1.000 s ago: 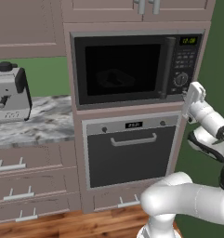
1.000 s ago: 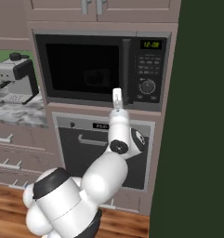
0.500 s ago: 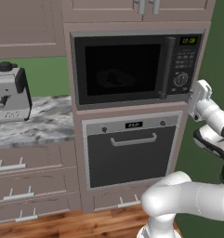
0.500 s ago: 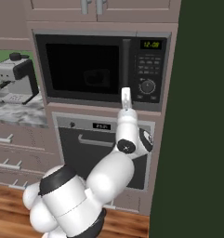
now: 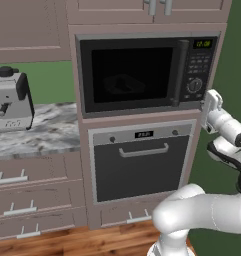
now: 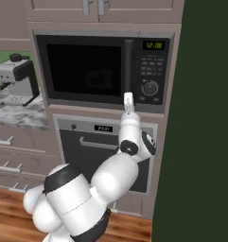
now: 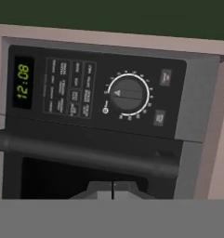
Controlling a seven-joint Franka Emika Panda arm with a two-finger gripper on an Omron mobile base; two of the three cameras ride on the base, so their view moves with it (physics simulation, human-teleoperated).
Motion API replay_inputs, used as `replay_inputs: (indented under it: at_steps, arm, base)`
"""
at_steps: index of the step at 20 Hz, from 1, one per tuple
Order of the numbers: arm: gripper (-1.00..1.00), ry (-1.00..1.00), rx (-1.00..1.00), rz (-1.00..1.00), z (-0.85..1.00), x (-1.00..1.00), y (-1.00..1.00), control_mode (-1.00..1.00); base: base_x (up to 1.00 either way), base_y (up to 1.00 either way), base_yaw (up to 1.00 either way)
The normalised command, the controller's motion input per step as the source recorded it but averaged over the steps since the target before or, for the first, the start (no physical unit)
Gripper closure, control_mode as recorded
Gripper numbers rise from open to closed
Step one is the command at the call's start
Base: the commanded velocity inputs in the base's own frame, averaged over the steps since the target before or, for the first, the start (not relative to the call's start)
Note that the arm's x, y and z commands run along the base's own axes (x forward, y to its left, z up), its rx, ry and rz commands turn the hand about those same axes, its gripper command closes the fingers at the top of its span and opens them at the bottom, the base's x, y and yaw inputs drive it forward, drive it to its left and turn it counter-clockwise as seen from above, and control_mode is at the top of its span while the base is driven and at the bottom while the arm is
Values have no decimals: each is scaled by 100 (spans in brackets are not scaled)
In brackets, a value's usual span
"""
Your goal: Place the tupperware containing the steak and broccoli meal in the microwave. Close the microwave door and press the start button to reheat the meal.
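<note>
The microwave (image 5: 147, 70) (image 6: 103, 71) is built in above the oven, and its door (image 5: 129, 75) is closed. Behind the black window a dim tupperware (image 5: 123, 85) (image 6: 99, 78) shape rests inside; the steak and broccoli meal is too dark to make out. My gripper (image 6: 128, 98) (image 5: 212, 100) is shut, holds nothing, and points at the microwave's lower right corner, just below the keypad. The hand view is rolled sideways: my gripper (image 7: 112, 190) has its tips together under the dark bar handle (image 7: 85, 155), with the round dial (image 7: 127, 94) and the green display (image 7: 23, 82) beyond.
An oven (image 5: 142, 160) with a horizontal handle sits under the microwave. A coffee machine (image 5: 11, 100) stands on the marble counter (image 5: 47, 132) at left, above drawers. A dark green wall (image 6: 205, 118) bounds the right side. Wooden floor lies below.
The gripper has shifted a little to the right along the microwave's lower edge, ending below the keypad. It has stayed shut. The door and the tupperware have not moved.
</note>
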Motion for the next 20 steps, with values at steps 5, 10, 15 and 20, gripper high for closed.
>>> replay_inputs:
  at_steps: [5, 10, 15, 20]
  arm:
    - [100, 19, 0, 5, 2, 13, 0, -100]
    - [100, 16, 3, 1, 12, 10, -12, -100]
    - [100, 12, 6, 0, 22, 0, -33, -100]
    - [100, 9, 6, 0, 35, 0, -36, -100]
  base:
    - [0, 0, 0]
    - [0, 0, 0]
    - [0, 0, 0]
    - [0, 0, 0]
